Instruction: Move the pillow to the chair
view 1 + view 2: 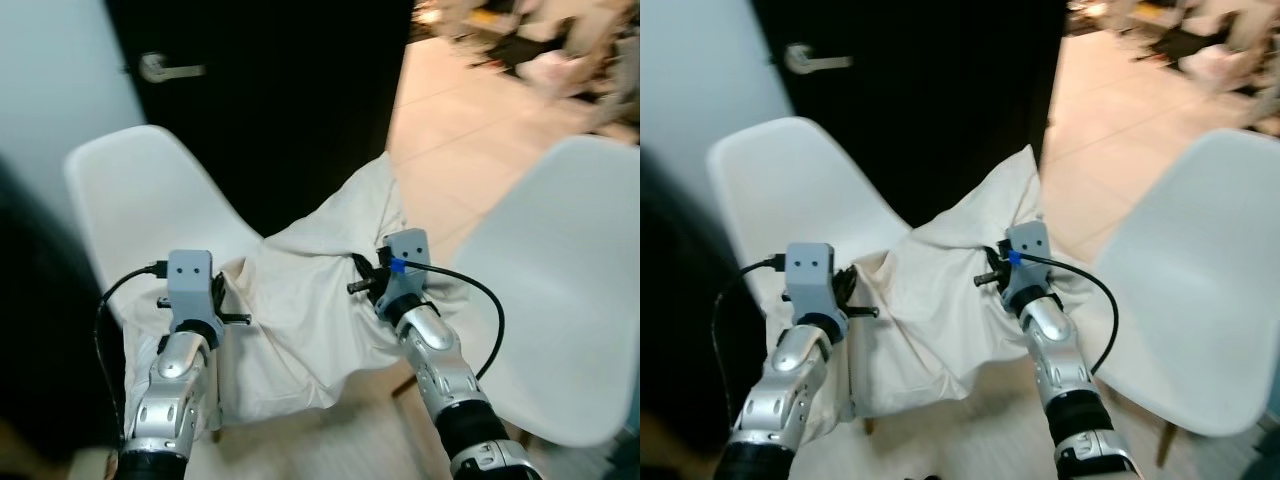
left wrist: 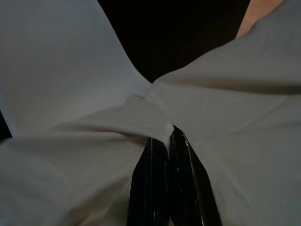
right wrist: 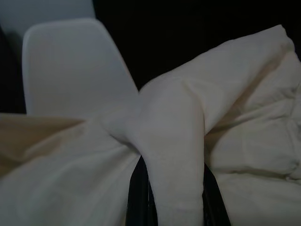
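A cream pillow hangs limp between my two grippers, above the front of the seat of a white shell chair on the left. My left gripper is shut on a pinch of the pillow's left edge, its black fingers pressed together in the cloth. My right gripper is shut on a thick fold of the pillow at its right side, with fingers on either side of the fold. In the eye views both grippers' fingertips are buried in the fabric.
A second white shell chair stands close on the right. Behind the chairs is a black door with a silver handle. Beige tiled floor runs back right to blurred clutter. A dark shape fills the left edge.
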